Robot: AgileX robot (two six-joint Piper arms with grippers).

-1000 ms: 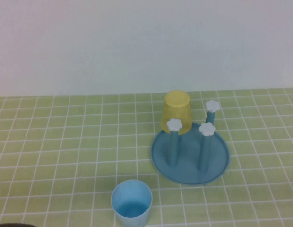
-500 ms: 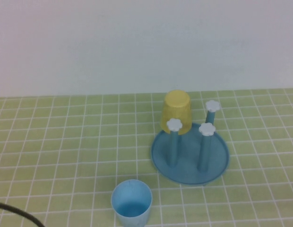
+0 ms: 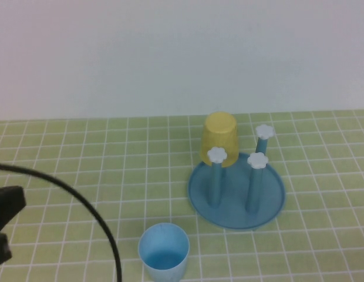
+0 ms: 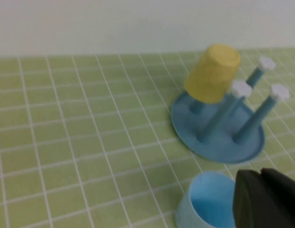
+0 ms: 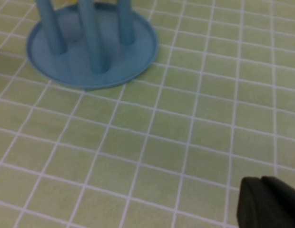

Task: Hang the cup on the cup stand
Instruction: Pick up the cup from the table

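Green tiled cloth (image 3: 82, 153) under a pale wall sets the scene. At the far left edge, the left gripper (image 3: 3, 226) hangs with its fingers pressed together, well apart from the cup (image 3: 164, 251), which stands upright near the front. Unless the fingers spread first, they may knock it over. Rightward, the cup stand (image 3: 236, 194) already carries a yellow cup (image 3: 219, 140), crowding the nearby pegs. The right gripper (image 5: 269, 202), pressed together, hovers over bare cloth.

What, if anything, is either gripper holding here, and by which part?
Nothing is held. The left gripper is well apart from the blue cup, which stands free on the table; the right gripper is shut over bare cloth.
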